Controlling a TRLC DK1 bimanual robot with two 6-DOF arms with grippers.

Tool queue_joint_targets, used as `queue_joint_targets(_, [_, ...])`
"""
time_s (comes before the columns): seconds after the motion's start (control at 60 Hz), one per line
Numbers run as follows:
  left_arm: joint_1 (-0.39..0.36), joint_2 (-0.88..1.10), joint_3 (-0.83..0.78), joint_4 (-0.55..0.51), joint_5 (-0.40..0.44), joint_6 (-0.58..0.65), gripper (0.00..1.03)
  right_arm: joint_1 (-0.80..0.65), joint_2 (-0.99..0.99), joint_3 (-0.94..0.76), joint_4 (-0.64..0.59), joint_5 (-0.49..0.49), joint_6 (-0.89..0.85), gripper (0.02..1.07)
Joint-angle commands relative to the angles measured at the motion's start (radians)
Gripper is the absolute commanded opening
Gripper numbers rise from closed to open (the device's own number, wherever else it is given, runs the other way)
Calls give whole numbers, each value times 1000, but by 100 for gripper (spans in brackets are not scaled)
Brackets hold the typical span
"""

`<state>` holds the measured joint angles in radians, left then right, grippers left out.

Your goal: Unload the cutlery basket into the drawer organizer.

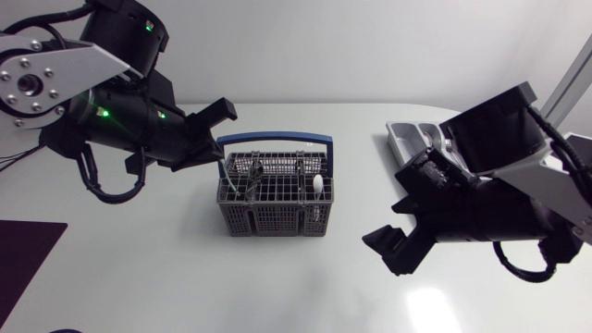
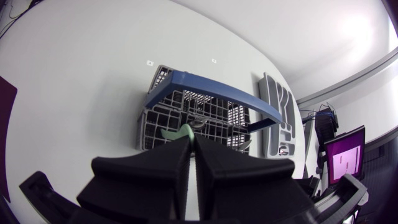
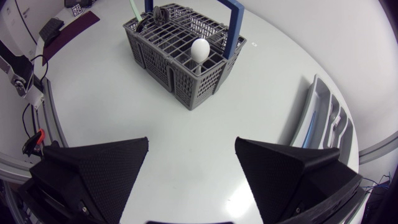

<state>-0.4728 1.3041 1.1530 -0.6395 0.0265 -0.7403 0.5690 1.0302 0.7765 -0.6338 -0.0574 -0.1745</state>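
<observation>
Matte black left hand (image 2: 191, 146), silver-grey links (image 1: 55, 74)

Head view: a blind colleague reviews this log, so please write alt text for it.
A grey cutlery basket with a blue handle stands mid-table; the left tool grips a green utensil at its left end. The right tool hangs open near a drawer organizer.

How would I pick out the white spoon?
Find the grey basket with the blue handle, mid-table. At its end nearer the organizer, a spoon stands bowl up. It alone is white; the other upright pieces are pale green and dark.
</observation>
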Motion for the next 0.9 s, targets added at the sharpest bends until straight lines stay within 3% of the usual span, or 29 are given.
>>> queue_joint_targets(0.0, [-9, -35, 4, -17, -10, 1, 4, 14, -12, -26, -17, 10, 30, 102])
queue_joint_targets(0.45, [-69, -193, 13, -81, -48, -21, 4, 49, -96, -52, 65, 13, -51, 102])
queue_joint_targets(0.633, [-158, -221, 22, -108, -43, -110, 4, 85, -134, -51, 85, 1, -76, 102])
queue_joint_targets(0.733, [-165, -187, 30, -112, 61, -148, 4, 89, -127, -42, 83, -7, -66, 102])
queue_joint_targets(0.883, [-168, -131, 65, -140, 148, -163, 4, 106, -105, -11, 74, -35, -54, 102])
